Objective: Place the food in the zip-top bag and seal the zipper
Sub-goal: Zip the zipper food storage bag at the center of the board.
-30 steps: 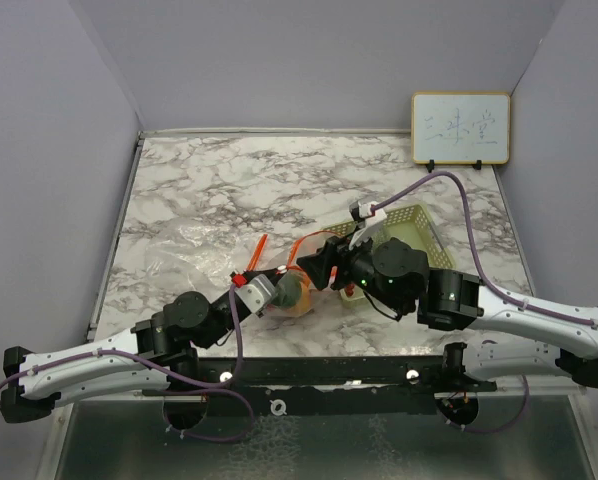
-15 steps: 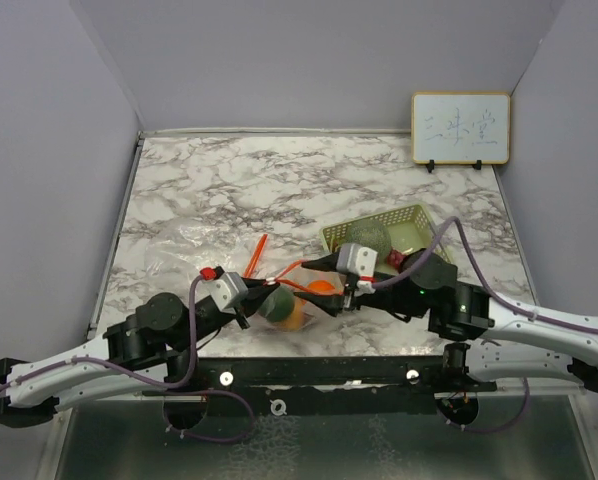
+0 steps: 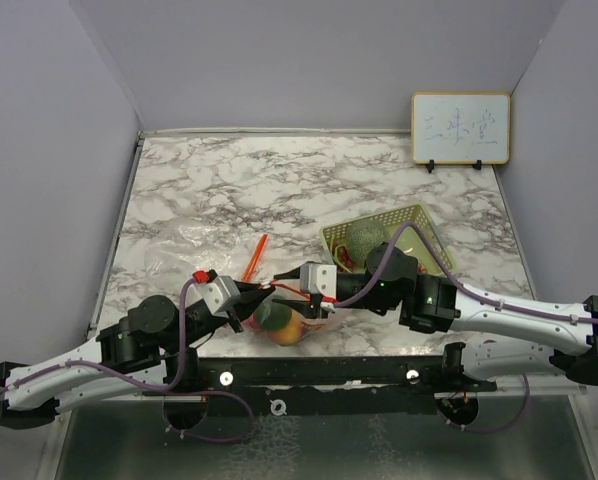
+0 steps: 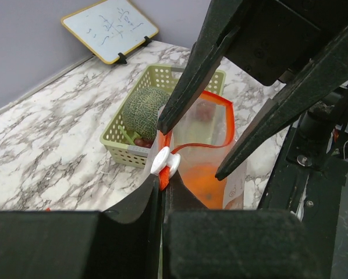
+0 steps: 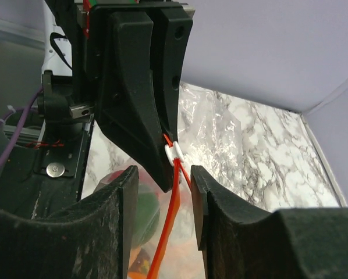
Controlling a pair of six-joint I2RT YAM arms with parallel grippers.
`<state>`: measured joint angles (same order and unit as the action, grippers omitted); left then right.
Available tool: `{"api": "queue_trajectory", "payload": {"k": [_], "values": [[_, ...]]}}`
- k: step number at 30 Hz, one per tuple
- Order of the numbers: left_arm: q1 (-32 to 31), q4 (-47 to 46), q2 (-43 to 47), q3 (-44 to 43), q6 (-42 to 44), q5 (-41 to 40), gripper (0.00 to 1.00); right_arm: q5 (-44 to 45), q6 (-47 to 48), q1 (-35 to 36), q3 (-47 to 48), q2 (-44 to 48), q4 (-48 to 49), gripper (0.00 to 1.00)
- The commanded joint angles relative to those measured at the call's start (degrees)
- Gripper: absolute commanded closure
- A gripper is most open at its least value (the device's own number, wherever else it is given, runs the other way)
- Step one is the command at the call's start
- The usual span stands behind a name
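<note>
The zip-top bag (image 3: 309, 318) hangs near the table's front edge with an orange fruit (image 3: 291, 330) and a green fruit (image 3: 272, 314) inside. My left gripper (image 3: 251, 297) is shut on the end of the orange zipper strip (image 4: 162, 174), just below the white slider (image 4: 165, 161). My right gripper (image 3: 287, 287) is open, its jaws on either side of the strip (image 5: 168, 232) right by the slider (image 5: 174, 152), touching nothing. The netted melon (image 3: 364, 237) and red grapes (image 4: 142, 141) lie in the basket.
The pale green mesh basket (image 3: 419, 225) stands behind the right arm. A second clear plastic bag (image 3: 184, 245) with an orange strip (image 3: 257, 255) lies at the left. A whiteboard (image 3: 460, 127) stands at the back right. The front rail is just below the bag.
My right gripper has swung left off the basket toward the left gripper, to straddle the zipper by the slider. The bag has dropped slightly toward the front edge. The left grip is unchanged.
</note>
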<state>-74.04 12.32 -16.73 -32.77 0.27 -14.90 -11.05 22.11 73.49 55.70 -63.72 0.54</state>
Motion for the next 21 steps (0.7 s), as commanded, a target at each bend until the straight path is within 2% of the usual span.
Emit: {"api": "queue_trajectory", "payload": {"k": [1,9,12,13,15,18,21], "values": [[-0.05,-1.03,-0.36,-0.62,-0.27,2.98,1.0,-3.02,2.48,0.2,1.95,0.77,3.18,0.6],[-0.05,-1.1,-1.29,-0.89,-0.28,4.17,1.0,-4.56,3.96,-0.05,4.58,-2.66,1.45,0.64],[-0.05,-1.02,-1.04,-0.82,-0.27,4.04,1.0,-4.64,3.64,-0.02,4.5,-2.89,2.01,0.86],[-0.05,-1.06,-0.9,-0.81,-0.27,4.0,1.0,-4.8,3.63,-0.06,4.55,-2.97,1.84,0.9],[-0.04,-0.96,-0.73,-0.87,-0.16,3.91,1.0,-5.18,3.7,-0.11,4.74,-2.96,0.79,0.9],[0.0,-0.72,-0.41,-0.87,-0.09,3.7,1.0,-5.81,3.5,-0.27,4.49,-2.45,-0.68,0.88],[-0.05,-0.7,-0.36,-0.8,0.07,3.56,1.0,-5.56,3.17,-0.37,3.39,-1.71,0.13,0.63]]}}
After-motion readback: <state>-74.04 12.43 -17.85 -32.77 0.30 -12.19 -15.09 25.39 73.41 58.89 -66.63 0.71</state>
